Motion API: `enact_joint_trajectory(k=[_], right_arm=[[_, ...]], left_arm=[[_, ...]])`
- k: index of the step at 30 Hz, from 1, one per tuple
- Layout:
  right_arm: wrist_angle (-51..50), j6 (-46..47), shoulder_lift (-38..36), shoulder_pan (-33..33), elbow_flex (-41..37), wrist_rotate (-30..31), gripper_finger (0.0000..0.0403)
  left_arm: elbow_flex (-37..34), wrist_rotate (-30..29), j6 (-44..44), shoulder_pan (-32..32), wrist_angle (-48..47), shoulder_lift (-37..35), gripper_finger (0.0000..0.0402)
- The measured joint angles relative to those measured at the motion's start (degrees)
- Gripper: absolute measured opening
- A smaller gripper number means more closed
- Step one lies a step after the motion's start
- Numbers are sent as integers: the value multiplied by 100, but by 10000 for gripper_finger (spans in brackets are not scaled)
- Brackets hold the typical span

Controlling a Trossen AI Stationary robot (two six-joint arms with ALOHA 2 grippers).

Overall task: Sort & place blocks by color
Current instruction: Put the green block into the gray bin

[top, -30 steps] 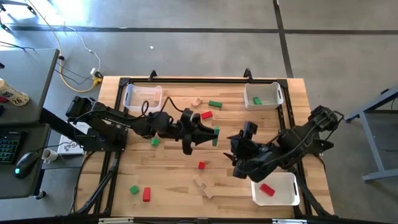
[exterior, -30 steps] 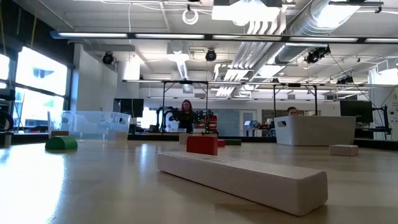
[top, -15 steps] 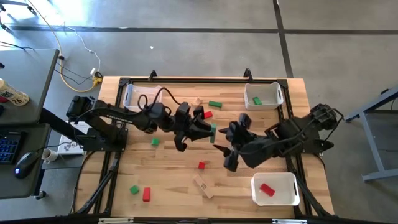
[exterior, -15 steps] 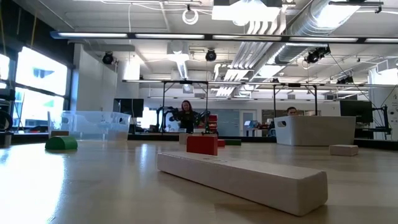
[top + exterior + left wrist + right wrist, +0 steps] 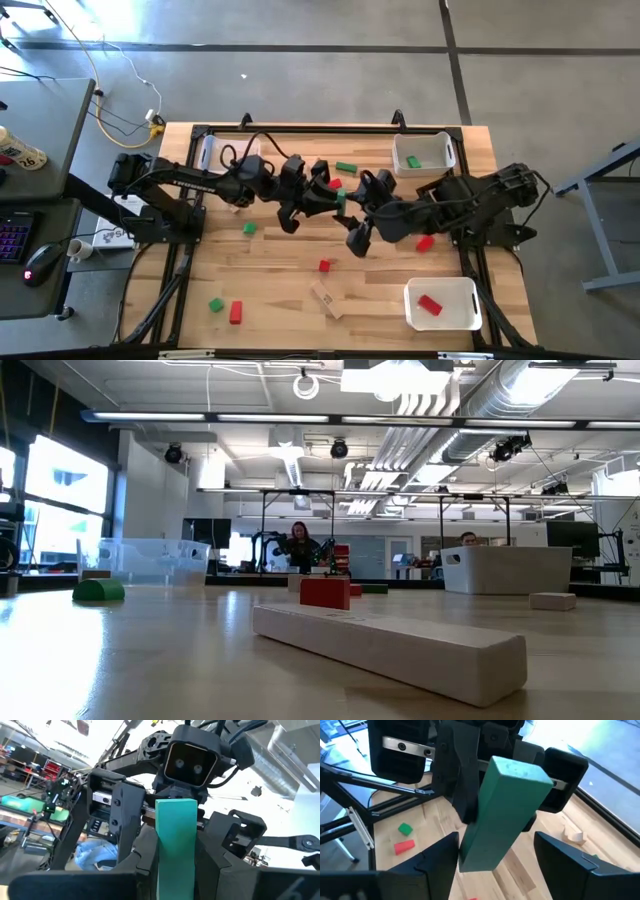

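Overhead, the left gripper [image 5: 325,193] and right gripper [image 5: 352,217] meet mid-table over a green bar [image 5: 341,201], seemingly a handover. Closer in, the left wrist view shows the green bar [image 5: 176,847] pinched upright in the left fingers. From the right wrist, open fingers [image 5: 432,860] flank it; they should clamp squarely before the left lets go.

- High view: straight down on the whole counter [image 5: 270,265] and both arms.
- Low view: counter height, level, facing the room beyond.
- Wrist views: facing each other, very close, both showing one green bar [image 5: 176,845] between the tools.
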Motion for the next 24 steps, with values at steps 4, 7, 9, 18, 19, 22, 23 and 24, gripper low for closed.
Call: enact_joint_trajectory(k=[4, 7, 9, 18, 19, 22, 23, 24], right_arm=[[16, 39, 0, -119, 0, -145, 202], [36, 103, 0, -198, 0, -295, 143], [40, 184, 0, -249, 0, -403, 102], [-126, 374, 4, -291, -9, -206, 77], [-202, 447, 4, -291, -9, -133, 77], [-419, 729, 7, -292, -9, -82, 77], [-495, 822, 7, -302, -9, -81, 77], [-561, 916, 13, -321, -9, -84, 77]], left_arm=[[0, 186, -47, 109, -2, 0, 63], [0, 259, -74, 191, -9, 2, 63], [0, 394, -54, 256, -5, 2, 66], [0, 648, -571, 567, -287, 0, 143], [0, 723, -589, 606, -332, 0, 147], [0, 839, -588, 692, -464, 0, 153], [0, 845, -584, 712, -516, 1, 156], [0, 866, -555, 738, -532, 2, 158]])
